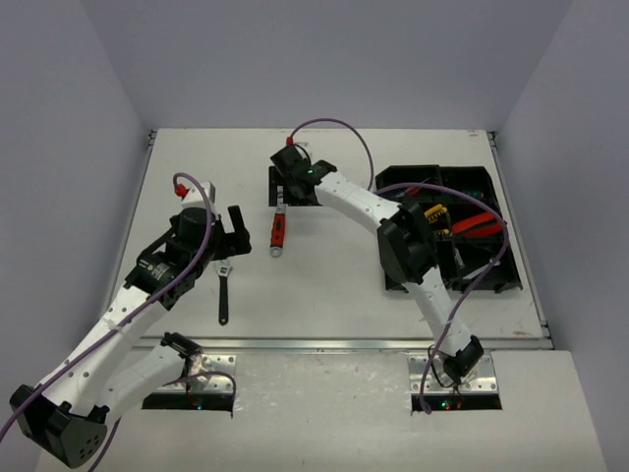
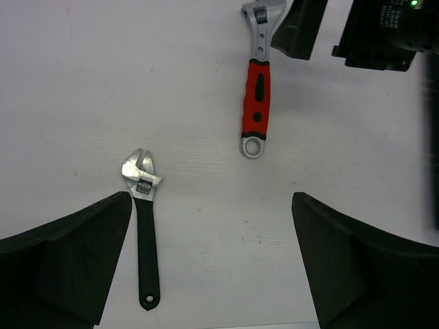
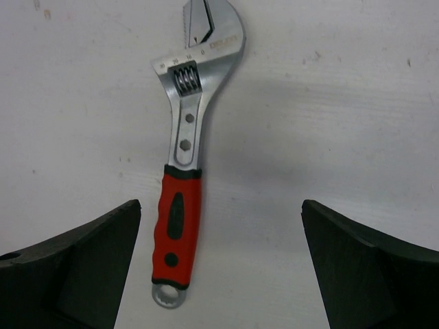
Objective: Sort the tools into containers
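— Where is the red-handled wrench?
— Flat on the matte white table, mid-far. It has a chrome head and a rubbery red-and-black grip, and its stamped brand is unreadable. The right gripper hangs above it, fingers spread wide and empty.
— And the other side?
— The left gripper is likewise spread above the black-handled wrench. The black plastic tray sits at the right, with grey walls around.
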`<state>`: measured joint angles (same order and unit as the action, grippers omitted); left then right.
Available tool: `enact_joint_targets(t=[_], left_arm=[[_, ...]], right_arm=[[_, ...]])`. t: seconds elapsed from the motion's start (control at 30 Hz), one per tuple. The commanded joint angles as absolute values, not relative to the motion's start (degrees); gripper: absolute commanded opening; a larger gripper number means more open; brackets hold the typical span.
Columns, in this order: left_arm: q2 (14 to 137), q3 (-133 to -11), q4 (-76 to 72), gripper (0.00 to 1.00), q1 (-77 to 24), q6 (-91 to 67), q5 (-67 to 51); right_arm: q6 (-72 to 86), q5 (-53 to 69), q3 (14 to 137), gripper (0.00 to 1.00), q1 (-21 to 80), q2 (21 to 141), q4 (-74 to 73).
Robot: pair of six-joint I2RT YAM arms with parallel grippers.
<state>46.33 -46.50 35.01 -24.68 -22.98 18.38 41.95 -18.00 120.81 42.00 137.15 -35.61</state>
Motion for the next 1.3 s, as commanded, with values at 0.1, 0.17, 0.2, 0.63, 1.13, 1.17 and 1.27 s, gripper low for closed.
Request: enact_joint_targets(t=[0.1,0.17,0.2,0.63,1.13,1.17,1.27], left_arm=[[45.5,-46.7,31.1,1.0,-25.0,-22.3,15.9],[45.1,-46.6,31.0,1.0,-25.0,-22.3,15.8],[45.1,-46.5,30.9,1.0,-25.0,-22.3,15.7],[63.4,-52.7,33.9,1.0,-25.6,-26.1,8.2],[102.8,-81.2,32.7,0.96,-26.3,-26.6,13.2],[105.9,-84.5,34.4,0.92,-26.1,-26.1,13.2],[113.0,-92.0,38.1,0.84,-25.3,-25.3,12.9]], right_arm=[[43.4,-25.5,128.5,0.97,44.3,140.6,-33.0],[44.0,-25.8,124.3,0.98,44.4,137.5,-31.2],[44.1,-26.0,122.4,0.98,44.4,135.6,-30.7],[32.9,-29.3,92.6,0.99,39.1,96.0,-30.1],[23.7,-23.7,63.2,0.99,33.1,53.3,-39.1],[23.5,-23.6,62.5,0.99,33.1,51.7,-39.7],[23.2,-23.6,60.7,0.99,33.0,48.4,-40.6]])
